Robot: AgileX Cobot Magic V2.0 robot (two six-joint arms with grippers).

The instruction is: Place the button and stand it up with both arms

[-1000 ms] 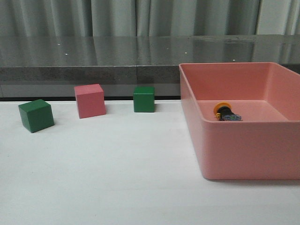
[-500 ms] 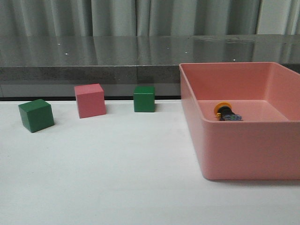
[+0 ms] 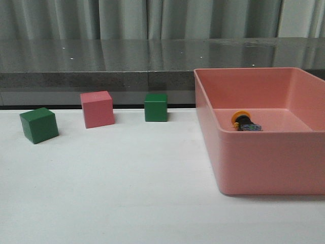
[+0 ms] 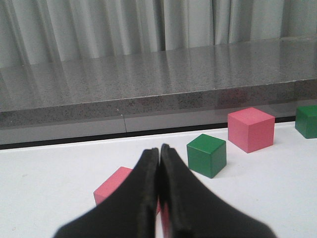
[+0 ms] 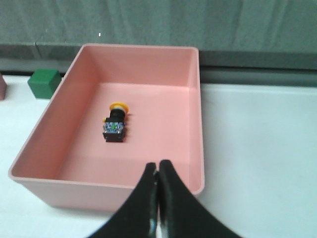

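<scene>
The button [image 3: 246, 122] lies on its side inside the pink bin [image 3: 254, 162], its yellow cap toward the back wall; the right wrist view shows the button [image 5: 115, 125] on the bin floor, blue base nearest the camera. My right gripper [image 5: 157, 166] is shut and empty, hovering over the bin's near rim [image 5: 99, 184], well short of the button. My left gripper [image 4: 159, 149] is shut and empty, well above the white table with a pink cube [image 4: 113, 186] just beyond its tips. Neither arm appears in the front view.
On the table's left stand a green cube [image 3: 39, 125], a pink cube [image 3: 97, 109] and another green cube [image 3: 156, 107]. The left wrist view shows a green cube [image 4: 206, 154], a pink cube [image 4: 250, 129] and a second green cube [image 4: 308, 121]. A grey ledge [image 3: 101, 66] runs behind.
</scene>
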